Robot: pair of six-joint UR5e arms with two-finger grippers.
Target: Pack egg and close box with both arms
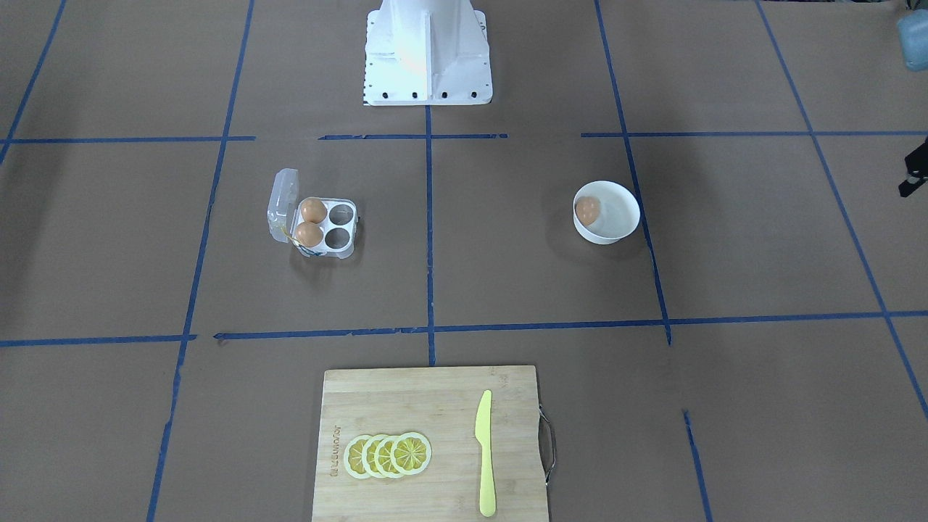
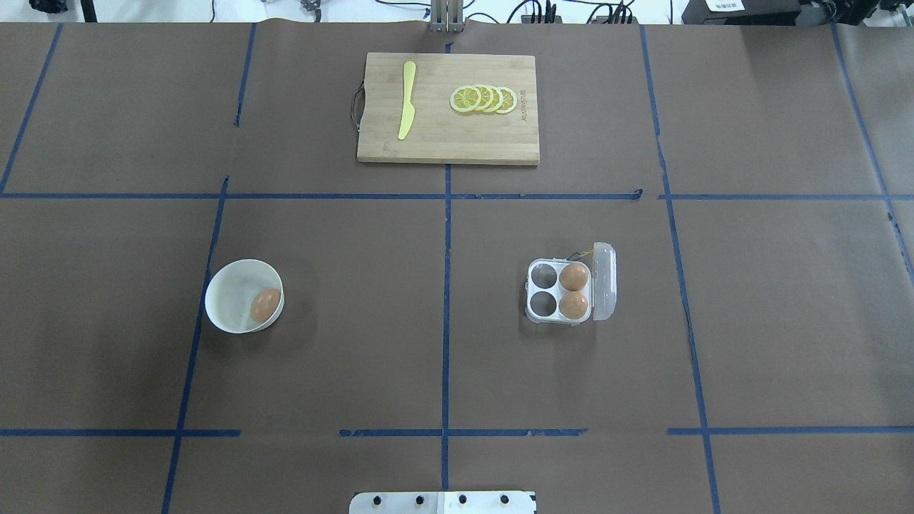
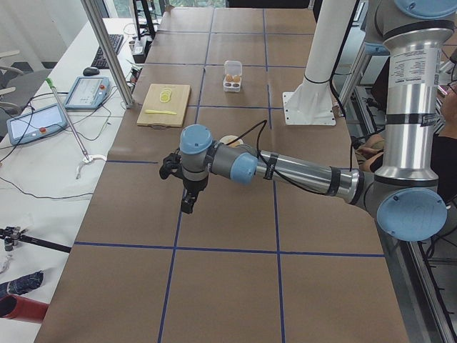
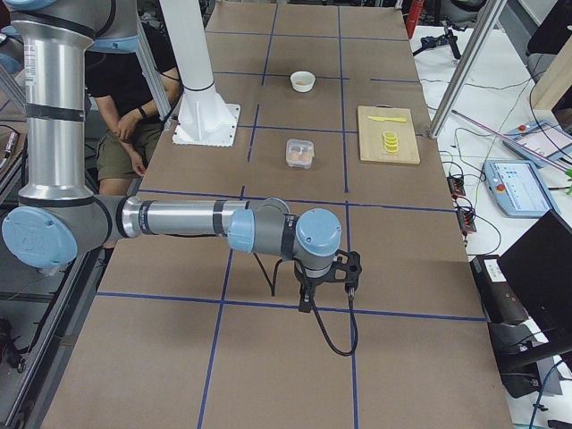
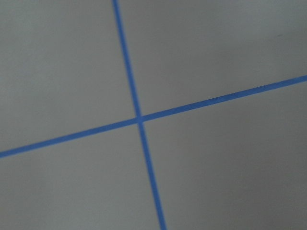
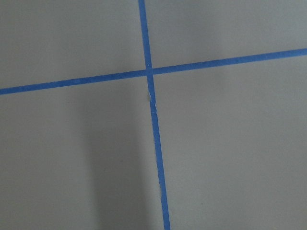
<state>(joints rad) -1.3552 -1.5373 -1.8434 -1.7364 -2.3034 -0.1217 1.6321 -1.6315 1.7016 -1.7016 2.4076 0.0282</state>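
Start of job, probably. Front: small orange-brown egg (image 1: 586, 210) in white round bowl (image 1: 618, 228); clear plastic four-cell carton (image 1: 330, 251) open, two wells (image 1: 340, 237) free. Sides: left pincer (image 3: 182, 184) and right pincer (image 4: 328, 288) over brown surface (image 3: 228, 286), far off, opening impossible to tell. Next: left reach into bowl.

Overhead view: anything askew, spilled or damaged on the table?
Nothing stands out. The box sits flat, lid open, two eggs seated in the wells nearest the hinge, two wells empty. The third egg lies whole inside the white bowl.
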